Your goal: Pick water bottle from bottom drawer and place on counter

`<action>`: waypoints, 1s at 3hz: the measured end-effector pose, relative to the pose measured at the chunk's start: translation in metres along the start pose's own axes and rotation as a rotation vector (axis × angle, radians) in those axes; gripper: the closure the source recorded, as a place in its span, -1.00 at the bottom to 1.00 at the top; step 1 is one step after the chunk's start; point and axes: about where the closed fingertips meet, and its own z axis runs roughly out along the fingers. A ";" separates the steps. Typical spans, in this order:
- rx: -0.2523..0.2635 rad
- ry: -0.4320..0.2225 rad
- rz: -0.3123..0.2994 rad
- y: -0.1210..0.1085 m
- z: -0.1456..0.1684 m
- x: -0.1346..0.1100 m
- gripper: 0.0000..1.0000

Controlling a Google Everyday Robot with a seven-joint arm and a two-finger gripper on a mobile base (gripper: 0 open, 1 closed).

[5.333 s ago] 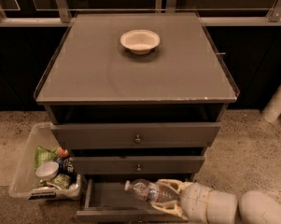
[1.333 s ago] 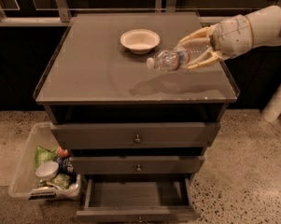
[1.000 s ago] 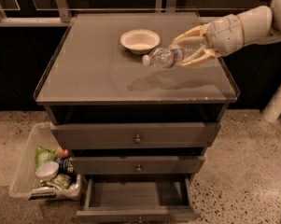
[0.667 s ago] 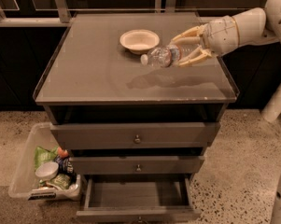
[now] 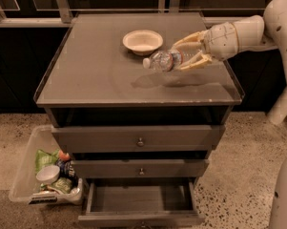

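Note:
The water bottle (image 5: 163,60) is clear and ribbed with a white cap. It lies on its side in the air just above the counter (image 5: 100,75), cap pointing left. My gripper (image 5: 185,55) reaches in from the right and is shut on the bottle's base end, over the counter's right half. The bottle's shadow falls on the counter below it. The bottom drawer (image 5: 140,205) stands pulled open at the foot of the cabinet, and its inside looks empty.
A shallow cream bowl (image 5: 142,41) sits on the counter just behind and left of the bottle. The two upper drawers (image 5: 140,140) are shut. A clear bin (image 5: 24,175) with snack packets and a small bowl stands on the floor at the left.
The bottle was lifted out of the bottom drawer and brought over the counter. In the last second my gripper has carried it slightly left and lower.

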 end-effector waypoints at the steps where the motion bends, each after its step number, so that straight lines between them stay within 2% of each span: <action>1: 0.001 0.000 0.015 0.004 0.000 0.008 0.94; 3: 0.001 0.000 0.015 0.004 0.000 0.008 0.02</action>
